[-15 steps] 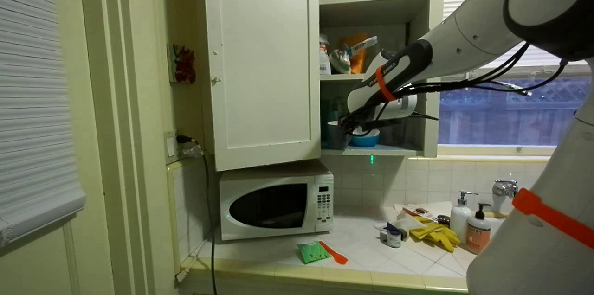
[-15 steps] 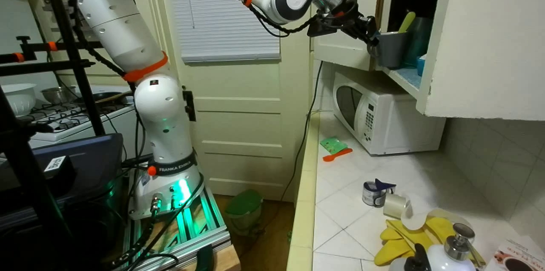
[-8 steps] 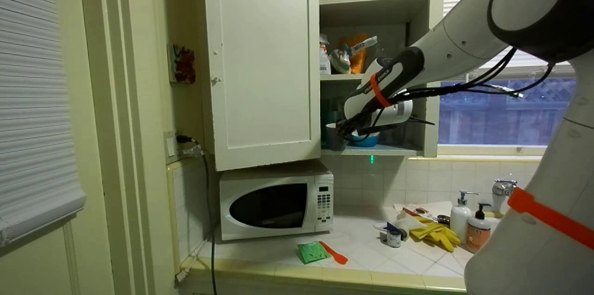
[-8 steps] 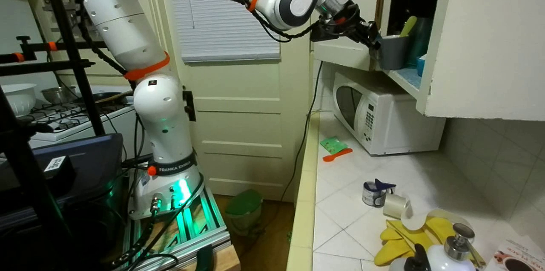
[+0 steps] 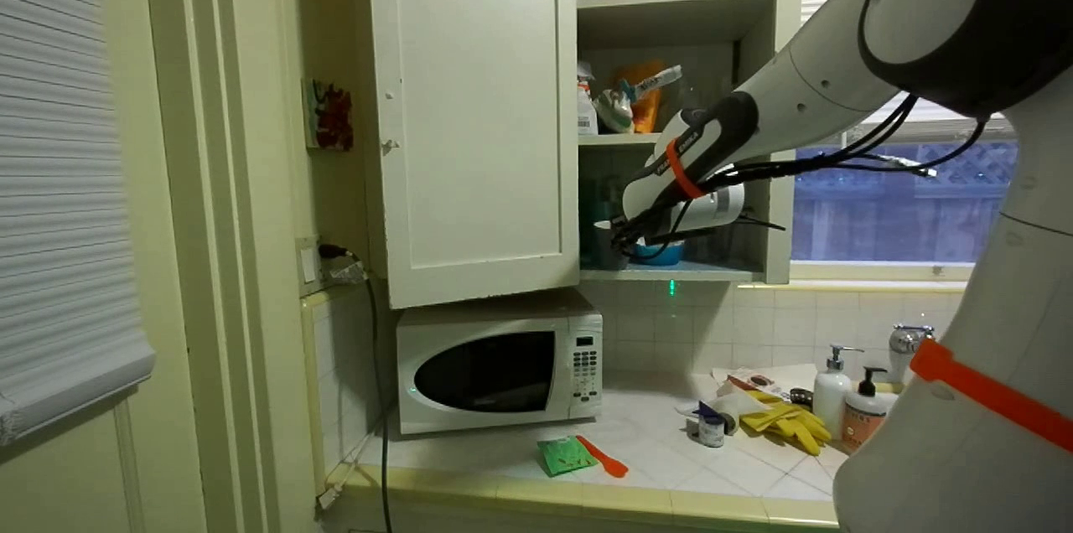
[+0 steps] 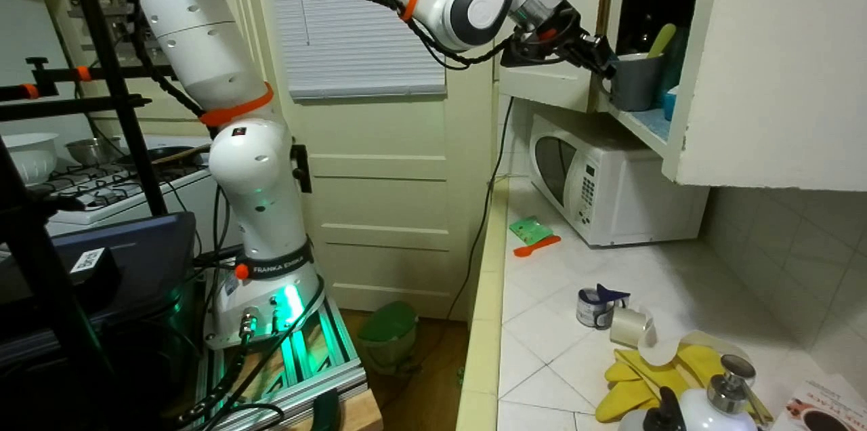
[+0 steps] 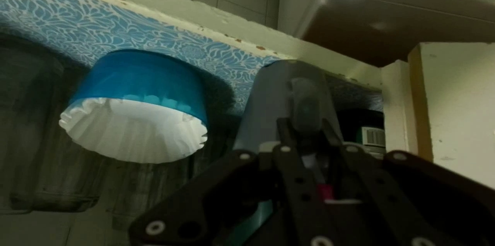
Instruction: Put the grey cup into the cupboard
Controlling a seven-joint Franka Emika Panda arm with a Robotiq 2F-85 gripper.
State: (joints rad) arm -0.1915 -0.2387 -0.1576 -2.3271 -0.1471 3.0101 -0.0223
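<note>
The grey cup stands upright just inside the front of the open white cupboard, at its lowest shelf. It also shows in the wrist view, with its base by the shelf's front edge. Whether the base touches the shelf is hard to tell. My gripper reaches in from the front, tilted downward. In the wrist view my gripper has its fingers on both sides of the cup's handle, shut on it. The cupboard door stands open. In an exterior view the arm partly hides the cup.
A blue bowl with a white fluted liner sits on the same shelf beside the cup. A teal vessel and a green utensil are behind or in the cup. Clear glassware stands farther along. The microwave is below the door.
My gripper and the grey cup have moved a little deeper into the cupboard over the lowest shelf. The grip on the handle looks unchanged. The bowl and the door have not moved.
</note>
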